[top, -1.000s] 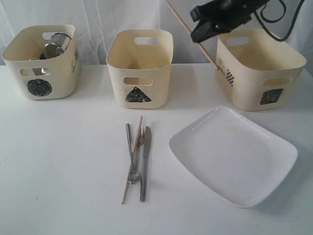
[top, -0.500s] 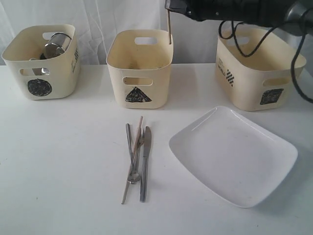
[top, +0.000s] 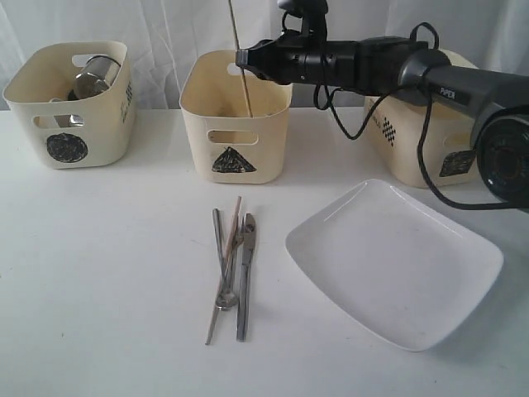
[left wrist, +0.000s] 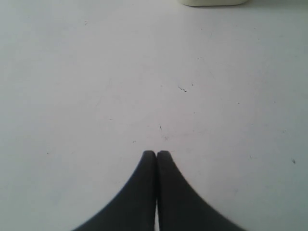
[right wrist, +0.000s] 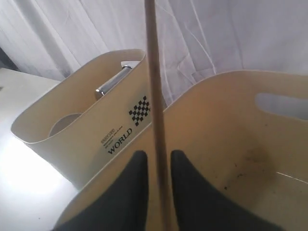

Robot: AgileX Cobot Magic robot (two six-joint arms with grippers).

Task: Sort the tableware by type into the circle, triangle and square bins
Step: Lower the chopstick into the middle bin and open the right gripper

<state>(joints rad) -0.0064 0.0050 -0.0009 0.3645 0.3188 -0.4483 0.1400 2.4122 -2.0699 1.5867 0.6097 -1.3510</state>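
My right gripper (top: 241, 58) (right wrist: 155, 156) hangs over the triangle bin (top: 235, 124) (right wrist: 240, 120). A thin chopstick (top: 236, 37) (right wrist: 154, 96) stands nearly upright between its jaws, lower end inside the bin. A small gap shows on each side of the stick, so the gripper is open. On the table lie a second chopstick (top: 225, 265), a knife (top: 245, 277) and a fork (top: 220, 248), side by side. The white plate (top: 397, 265) rests front right. A steel mug (top: 95, 74) sits in the circle bin (top: 70, 107) (right wrist: 82, 110). My left gripper (left wrist: 156, 153) is shut over bare table.
The square bin (top: 413, 157) stands at the back right, partly behind my right arm and its cables. White curtains hang behind the three bins. A cream tub's edge (left wrist: 211, 2) shows at the far end of the left wrist view.
My right arm has swung left from over the square bin to over the triangle bin, carrying the chopstick from slanted to nearly upright. Its jaws have parted from the stick.
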